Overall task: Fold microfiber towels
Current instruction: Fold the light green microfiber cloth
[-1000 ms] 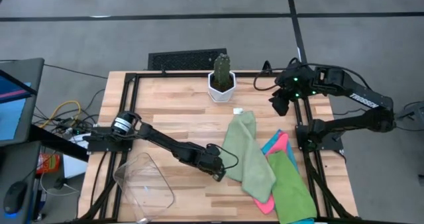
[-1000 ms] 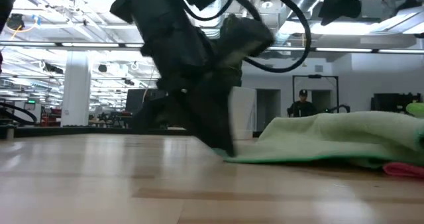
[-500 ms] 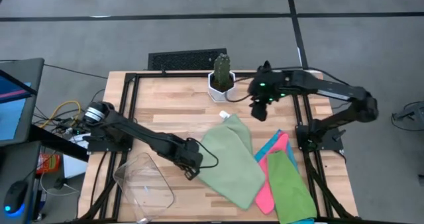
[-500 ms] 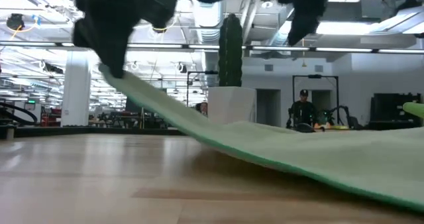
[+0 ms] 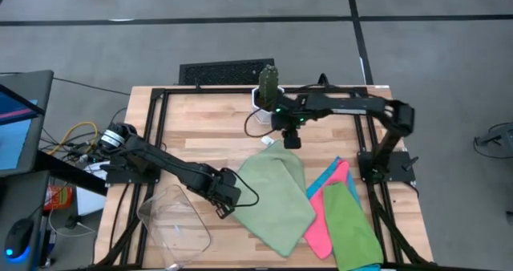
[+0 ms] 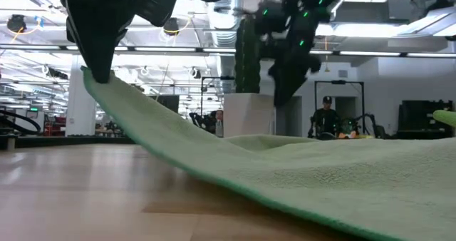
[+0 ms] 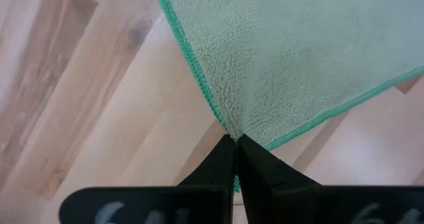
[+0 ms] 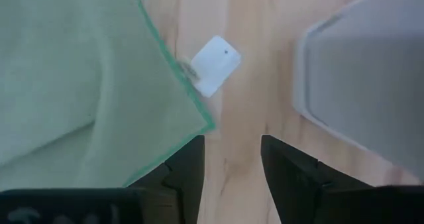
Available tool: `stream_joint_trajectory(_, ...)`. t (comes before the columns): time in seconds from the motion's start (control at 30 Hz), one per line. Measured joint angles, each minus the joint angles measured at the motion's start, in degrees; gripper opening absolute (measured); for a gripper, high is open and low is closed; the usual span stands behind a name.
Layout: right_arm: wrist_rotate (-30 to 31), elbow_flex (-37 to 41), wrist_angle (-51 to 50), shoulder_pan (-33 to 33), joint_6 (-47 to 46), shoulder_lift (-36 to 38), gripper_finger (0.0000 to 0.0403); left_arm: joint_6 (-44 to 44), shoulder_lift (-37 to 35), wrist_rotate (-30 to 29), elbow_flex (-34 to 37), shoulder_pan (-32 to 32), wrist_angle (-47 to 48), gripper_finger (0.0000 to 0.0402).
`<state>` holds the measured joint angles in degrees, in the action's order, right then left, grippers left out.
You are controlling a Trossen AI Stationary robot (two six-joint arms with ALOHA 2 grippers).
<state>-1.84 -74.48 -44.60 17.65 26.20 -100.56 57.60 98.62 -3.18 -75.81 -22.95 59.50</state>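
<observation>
Since a second ago the light green towel (image 5: 275,197) has been dragged off the pile toward the table's middle and spread flatter, and the right gripper (image 5: 292,139) has swung in over its far corner with its white tag (image 8: 216,65). The left gripper (image 7: 235,143), jaws pinched shut on the near-left corner, lifts that fuzzy hemmed edge clear. The right jaws stand apart, empty, apparently lined up to grasp. Pink and blue towels (image 5: 330,192) lie alongside; a potted cactus (image 5: 267,92) stands behind.
</observation>
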Motion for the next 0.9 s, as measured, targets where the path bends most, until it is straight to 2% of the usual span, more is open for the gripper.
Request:
stream_joint_trajectory(0.17,0.8,-0.03,3.05,0.0,4.82,-5.53,0.0173,0.02,-0.01,-1.04,0.0,-0.03,0.46,0.0)
stream_joint_trajectory(0.47,2.13,-0.23,6.27,-0.69,6.84,-8.1,0.0173,0.31,-0.06,-1.58,-0.04,-0.03,0.62,0.0)
stream_joint_trajectory(0.7,-1.2,0.13,5.95,-0.54,4.58,-5.73,0.0173,1.09,-0.06,-2.2,-0.04,-0.01,0.62,0.0)
stream_joint_trajectory(0.9,-1.9,0.36,0.38,-1.38,1.15,0.76,0.0173,1.6,-0.08,-3.54,-0.05,-0.01,0.6,0.0)
